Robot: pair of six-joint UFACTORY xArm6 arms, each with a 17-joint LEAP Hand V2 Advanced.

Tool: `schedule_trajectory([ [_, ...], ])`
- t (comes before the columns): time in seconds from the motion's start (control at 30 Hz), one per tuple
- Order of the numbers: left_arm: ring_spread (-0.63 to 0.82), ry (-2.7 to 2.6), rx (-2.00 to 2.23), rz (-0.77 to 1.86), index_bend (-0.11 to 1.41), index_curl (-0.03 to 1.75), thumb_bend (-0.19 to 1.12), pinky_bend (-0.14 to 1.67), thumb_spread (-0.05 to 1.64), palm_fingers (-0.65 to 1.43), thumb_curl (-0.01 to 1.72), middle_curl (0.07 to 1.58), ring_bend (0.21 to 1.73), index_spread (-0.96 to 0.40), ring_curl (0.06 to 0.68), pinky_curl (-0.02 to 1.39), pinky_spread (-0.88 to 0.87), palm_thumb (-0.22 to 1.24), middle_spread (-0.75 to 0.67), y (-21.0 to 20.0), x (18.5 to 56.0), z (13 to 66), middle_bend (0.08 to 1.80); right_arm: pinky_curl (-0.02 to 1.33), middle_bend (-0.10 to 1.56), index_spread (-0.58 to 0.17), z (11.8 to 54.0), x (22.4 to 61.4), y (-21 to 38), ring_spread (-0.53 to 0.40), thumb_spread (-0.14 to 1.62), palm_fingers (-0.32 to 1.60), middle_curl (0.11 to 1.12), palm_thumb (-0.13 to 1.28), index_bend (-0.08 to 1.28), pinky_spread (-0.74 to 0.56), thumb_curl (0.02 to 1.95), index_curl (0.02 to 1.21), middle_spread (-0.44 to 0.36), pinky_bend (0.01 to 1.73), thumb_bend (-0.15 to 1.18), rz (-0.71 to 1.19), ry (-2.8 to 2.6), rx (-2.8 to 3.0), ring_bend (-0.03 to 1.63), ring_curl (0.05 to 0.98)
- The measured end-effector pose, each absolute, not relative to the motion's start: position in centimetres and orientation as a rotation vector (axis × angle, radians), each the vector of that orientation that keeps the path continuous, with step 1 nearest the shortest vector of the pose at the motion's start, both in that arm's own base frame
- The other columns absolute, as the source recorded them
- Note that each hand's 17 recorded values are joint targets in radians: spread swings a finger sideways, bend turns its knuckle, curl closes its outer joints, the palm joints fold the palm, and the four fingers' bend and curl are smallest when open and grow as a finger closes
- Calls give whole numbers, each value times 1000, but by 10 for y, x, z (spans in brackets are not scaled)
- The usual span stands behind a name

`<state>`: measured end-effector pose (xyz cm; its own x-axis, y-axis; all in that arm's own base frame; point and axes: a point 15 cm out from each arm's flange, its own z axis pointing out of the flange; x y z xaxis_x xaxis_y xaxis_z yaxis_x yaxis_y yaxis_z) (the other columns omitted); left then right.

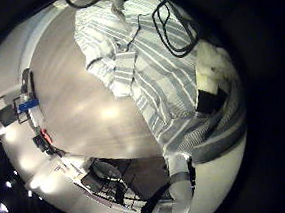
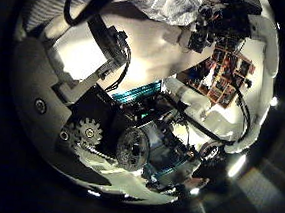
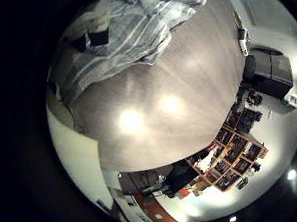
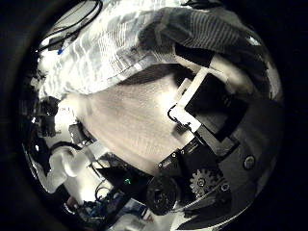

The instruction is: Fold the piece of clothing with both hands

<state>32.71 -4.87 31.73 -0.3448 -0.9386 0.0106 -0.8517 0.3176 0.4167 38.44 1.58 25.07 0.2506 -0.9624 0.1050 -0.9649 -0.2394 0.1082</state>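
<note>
Striped garment (image 1: 148, 56) lay crumpled on the wood-grain surface (image 3: 159, 102), close under both palms. No readable labels or print seen on the cloth. Left hand (image 2: 113, 94): fingers at the cloth; grip state could not be told. Right hand (image 4: 207, 91): fingers reached onto the garment's edge; clamped or apart could not be told.

No words, numbers or signs can be read anywhere (not on the striped clothing (image 1: 148, 56), nor on the table (image 3: 179, 103) beneath it).
</note>
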Motion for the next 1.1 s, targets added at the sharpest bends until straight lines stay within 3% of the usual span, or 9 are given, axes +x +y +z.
schedule_trajectory([
  [0.33,-433,-2313,1530,-543,284,1486,-14,1250,1053,1083,643,1141,1455,-717,525,767,-561,914,-629,-42,283,349,931,665,1257,-306,313,321,4,-218,1076,1096,871,1042,1100,-204,622,867,-185,1387,-3,5,-1855,2318,1403,685],
  [0.53,-434,-2342,1544,-512,284,1498,-15,1242,1048,1092,639,1143,1450,-706,523,769,-562,900,-641,-42,285,381,922,705,1280,-287,362,343,14,-214,1076,1084,872,1052,1106,-190,655,892,-173,1378,-9,118,-1903,2367,1408,701],
  [0.73,-429,-2344,1583,-468,280,1509,-12,1243,1047,1098,641,1141,1449,-695,525,774,-568,908,-647,-39,325,387,926,742,1291,-276,365,379,22,-213,1075,1081,865,1060,1103,-185,682,909,-165,1361,-9,136,-1922,2363,1409,710],
  [1.1,-424,-2395,1814,-436,275,1522,-15,1238,1046,1080,646,1149,1460,-674,528,793,-567,911,-651,-34,450,347,926,805,1295,-270,325,486,25,-214,1082,1071,856,1019,1095,-188,715,933,-159,1325,-19,136,-1949,2298,1410,725],
])
